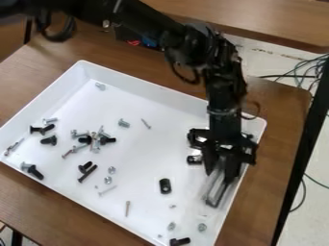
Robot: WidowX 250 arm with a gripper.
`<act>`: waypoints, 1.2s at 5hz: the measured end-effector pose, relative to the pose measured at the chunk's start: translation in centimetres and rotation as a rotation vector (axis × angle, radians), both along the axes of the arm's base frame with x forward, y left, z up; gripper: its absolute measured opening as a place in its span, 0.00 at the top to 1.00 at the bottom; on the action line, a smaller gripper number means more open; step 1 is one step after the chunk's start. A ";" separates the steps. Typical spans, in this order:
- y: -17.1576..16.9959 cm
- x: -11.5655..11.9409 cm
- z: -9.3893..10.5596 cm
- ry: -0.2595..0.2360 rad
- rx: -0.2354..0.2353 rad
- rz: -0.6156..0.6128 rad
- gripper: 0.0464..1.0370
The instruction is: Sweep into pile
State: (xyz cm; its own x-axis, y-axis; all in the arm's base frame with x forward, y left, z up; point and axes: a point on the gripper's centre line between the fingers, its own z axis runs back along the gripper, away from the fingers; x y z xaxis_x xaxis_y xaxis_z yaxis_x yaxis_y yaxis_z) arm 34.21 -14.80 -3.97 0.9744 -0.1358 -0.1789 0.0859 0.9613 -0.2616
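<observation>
Camera view: saw a white rectangular tray (147,88) on a wooden table (277,139), with the black gripper (219,177) hanging over its floor, close inside the right edge. Could make out gripper fingers pinching a slotted silver metal bar (214,197), slanted toward the near edge, with only a narrow margin to the right wall. Found the broadest stretch of white floor along the far edge and through the middle, with more room between the gripper and the left-hand hardware.

Counted two short black cylinders, one (165,186) left of the bar, another (194,159) just beside the gripper. Counted four thin screws lying singly: one (145,123) in the middle, two (107,190) (127,208) toward the near edge, one (13,146) by the left corner. Saw two small silver pieces (111,170) close together near the middle, one black bolt (180,241) at the near corner, and one silver fastener (100,86) near the far-left corner. Noted a loose cluster of mixed bolts and screws (95,141) in the left half, too overlapped to count.
</observation>
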 end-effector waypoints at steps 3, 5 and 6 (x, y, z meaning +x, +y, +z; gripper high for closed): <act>8.1 2.5 -0.8 -0.048 -0.104 0.298 0.69; 19.1 -0.5 -0.9 -0.054 -0.008 0.497 0.69; 23.2 -1.9 -0.9 -0.040 0.028 0.531 0.69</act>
State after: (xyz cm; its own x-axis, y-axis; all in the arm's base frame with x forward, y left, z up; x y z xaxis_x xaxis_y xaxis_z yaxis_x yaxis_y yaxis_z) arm 32.31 8.37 -4.84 0.9138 0.3825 -0.1365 -0.4052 0.8817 -0.2419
